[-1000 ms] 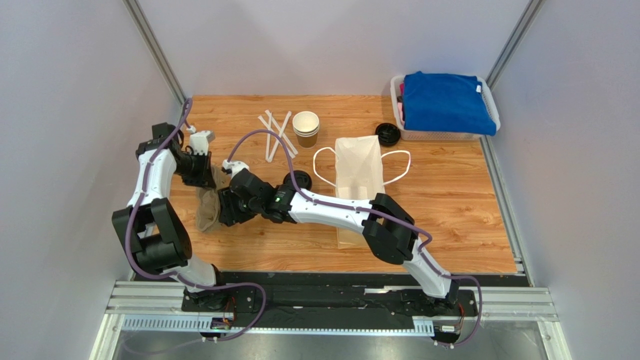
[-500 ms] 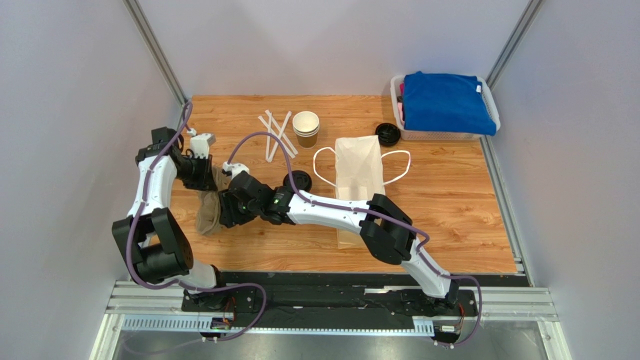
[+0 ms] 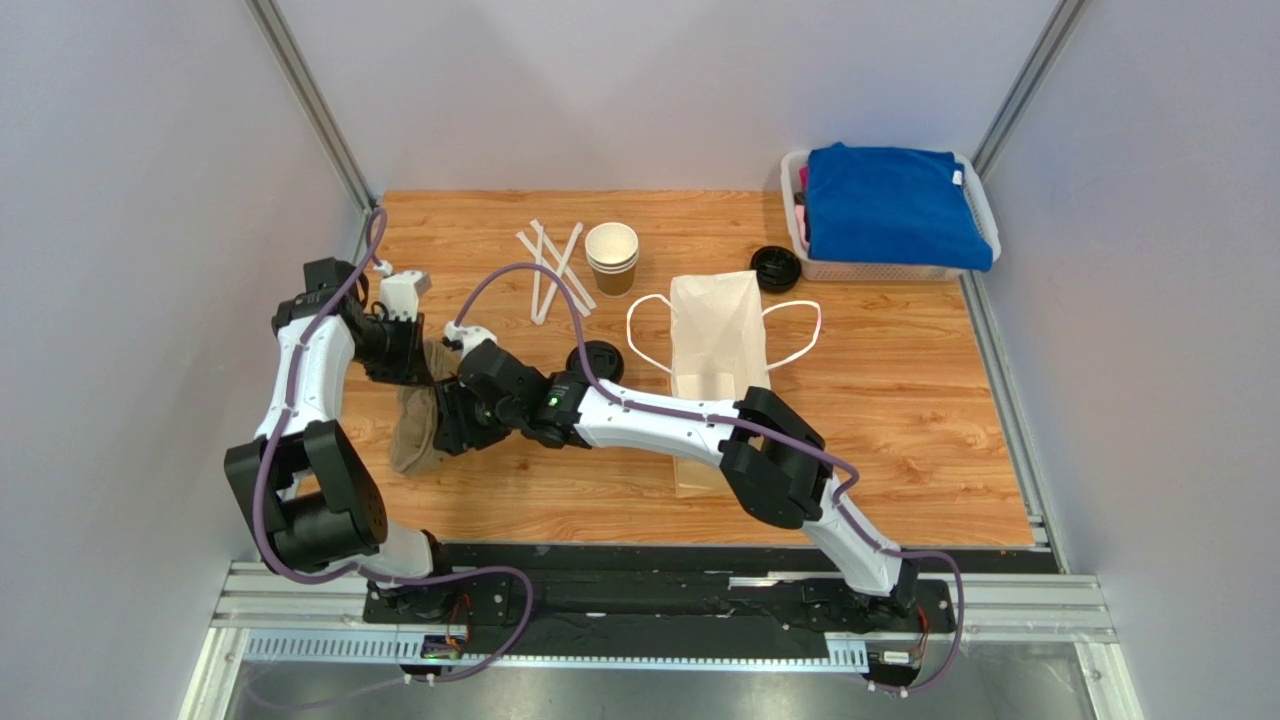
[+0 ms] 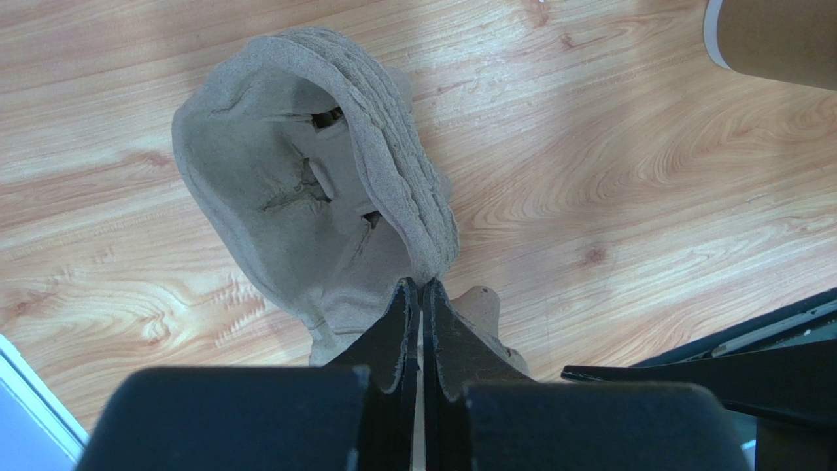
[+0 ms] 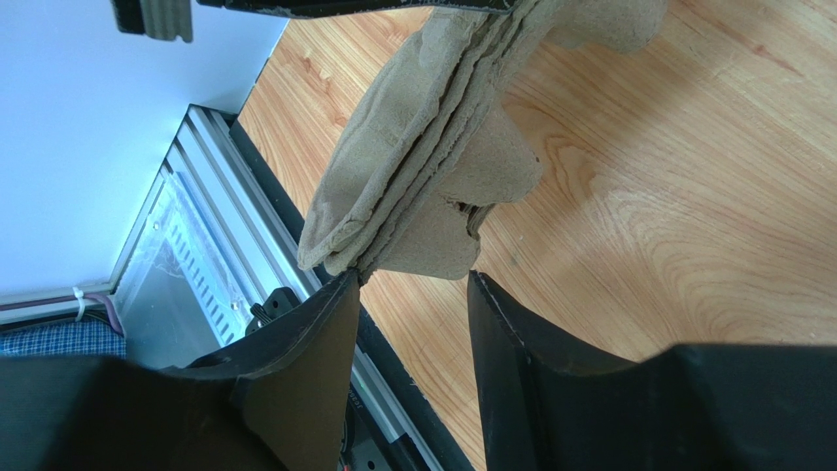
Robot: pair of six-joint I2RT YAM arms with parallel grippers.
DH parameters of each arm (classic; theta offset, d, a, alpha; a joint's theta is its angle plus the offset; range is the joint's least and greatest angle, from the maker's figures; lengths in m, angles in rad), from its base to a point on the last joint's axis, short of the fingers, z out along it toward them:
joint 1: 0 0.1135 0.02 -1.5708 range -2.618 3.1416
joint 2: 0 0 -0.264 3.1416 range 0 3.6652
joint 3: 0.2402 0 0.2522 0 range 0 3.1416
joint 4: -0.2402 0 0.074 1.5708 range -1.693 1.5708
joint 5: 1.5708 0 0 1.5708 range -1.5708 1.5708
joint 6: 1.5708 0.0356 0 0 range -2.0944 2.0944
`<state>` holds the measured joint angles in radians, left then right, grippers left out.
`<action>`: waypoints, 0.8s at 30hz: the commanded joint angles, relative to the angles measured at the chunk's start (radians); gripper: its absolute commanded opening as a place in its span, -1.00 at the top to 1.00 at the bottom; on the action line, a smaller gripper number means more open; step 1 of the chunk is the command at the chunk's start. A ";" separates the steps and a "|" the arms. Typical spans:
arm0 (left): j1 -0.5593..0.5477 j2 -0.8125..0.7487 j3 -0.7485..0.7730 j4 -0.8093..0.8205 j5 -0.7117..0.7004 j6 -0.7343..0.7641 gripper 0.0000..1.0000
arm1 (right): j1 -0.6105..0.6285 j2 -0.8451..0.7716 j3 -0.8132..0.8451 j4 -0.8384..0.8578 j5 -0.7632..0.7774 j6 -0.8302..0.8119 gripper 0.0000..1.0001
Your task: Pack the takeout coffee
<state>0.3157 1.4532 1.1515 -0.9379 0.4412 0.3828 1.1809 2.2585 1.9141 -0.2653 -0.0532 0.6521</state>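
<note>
The takeout coffee (image 3: 598, 360) shows from above as a round black lid, just behind my right forearm. My left gripper (image 4: 420, 287) is shut on the rim of a stack of beige pulp cup carriers (image 4: 324, 186) and holds it tilted over the wood at the left (image 3: 416, 413). My right gripper (image 5: 413, 280) is open beside the stack's lower end (image 5: 422, 186). One fingertip (image 5: 346, 287) touches the stack's edge; nothing sits between the jaws. In the top view the right gripper (image 3: 451, 425) is right next to the stack. The white paper bag (image 3: 718, 338) stands open in the middle.
A stack of lidless brown cups (image 3: 612, 255) and white straws (image 3: 553, 267) lie at the back. A loose black lid (image 3: 775, 267) sits by a white basket (image 3: 793, 225) with blue cloth. A brown cup side (image 4: 776, 39) shows in the left wrist view. The left wall is close.
My left gripper and the carrier stack have barely moved. My right gripper has barely moved either; otherwise nothing has moved.
</note>
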 commanded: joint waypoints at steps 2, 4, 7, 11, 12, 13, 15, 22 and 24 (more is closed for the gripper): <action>0.006 -0.022 0.004 -0.012 0.017 -0.013 1.00 | -0.012 -0.031 0.011 0.072 0.007 0.017 0.03; 0.006 -0.019 0.008 -0.010 0.017 -0.012 1.00 | -0.013 -0.036 0.008 0.072 0.003 0.020 0.02; 0.006 -0.005 0.013 -0.006 0.007 -0.012 1.00 | -0.013 -0.042 0.003 0.077 -0.008 0.021 0.02; 0.006 0.007 0.028 -0.002 0.002 -0.010 1.00 | -0.012 -0.045 -0.001 0.072 -0.008 0.017 0.02; 0.008 0.010 0.033 -0.001 0.004 -0.012 1.00 | -0.013 -0.047 -0.004 0.071 -0.008 0.015 0.02; 0.006 0.009 0.036 0.001 0.004 -0.010 1.00 | -0.013 -0.047 -0.007 0.069 -0.014 0.015 0.02; 0.008 0.015 0.042 -0.002 0.002 -0.007 1.00 | -0.013 -0.047 -0.012 0.069 -0.019 0.020 0.02; 0.008 0.024 0.048 0.005 -0.004 -0.009 1.00 | -0.009 -0.056 -0.017 0.071 -0.036 0.021 0.02; 0.008 0.026 0.048 0.002 0.001 -0.012 1.00 | -0.009 -0.057 -0.018 0.069 -0.037 0.020 0.01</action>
<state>0.3157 1.4765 1.1538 -0.9390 0.4305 0.3824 1.1748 2.2578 1.8950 -0.2424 -0.0826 0.6624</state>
